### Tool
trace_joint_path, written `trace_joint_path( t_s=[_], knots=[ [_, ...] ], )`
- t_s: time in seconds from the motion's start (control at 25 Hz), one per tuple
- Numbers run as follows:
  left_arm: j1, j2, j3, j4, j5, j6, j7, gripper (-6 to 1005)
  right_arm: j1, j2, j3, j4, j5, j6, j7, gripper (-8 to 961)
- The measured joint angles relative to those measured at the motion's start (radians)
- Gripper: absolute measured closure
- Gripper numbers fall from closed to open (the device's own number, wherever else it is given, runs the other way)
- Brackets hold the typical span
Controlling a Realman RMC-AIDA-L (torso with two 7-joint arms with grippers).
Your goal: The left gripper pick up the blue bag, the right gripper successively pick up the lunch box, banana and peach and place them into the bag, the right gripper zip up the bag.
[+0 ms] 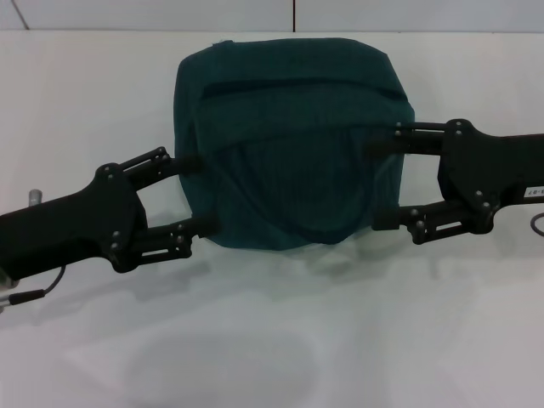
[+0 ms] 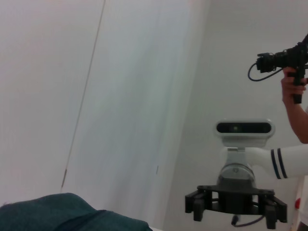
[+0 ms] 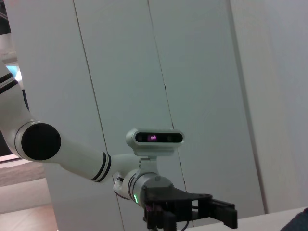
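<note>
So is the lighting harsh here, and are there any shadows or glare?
Head view: soft, even light; the white table shows only a faint shadow under the blue bag. Left wrist view: plain pale wall, no glare. Right wrist view: pale panels, no glare.

Bag sits mid table, below clear way between left gripper and right gripper. Both spread wide, fingers above bag sides. Bare table in front.
</note>
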Motion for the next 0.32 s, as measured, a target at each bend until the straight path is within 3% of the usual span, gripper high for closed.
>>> trace_joint_path(
  t_s=[0.32],
  knots=[
    [-0.002,-0.006,-0.003,-0.003,-0.007,-0.026,0.003,134,-0.002,0.007,0.006,0.007,0.001,0.01,-0.005,79]
  ],
)
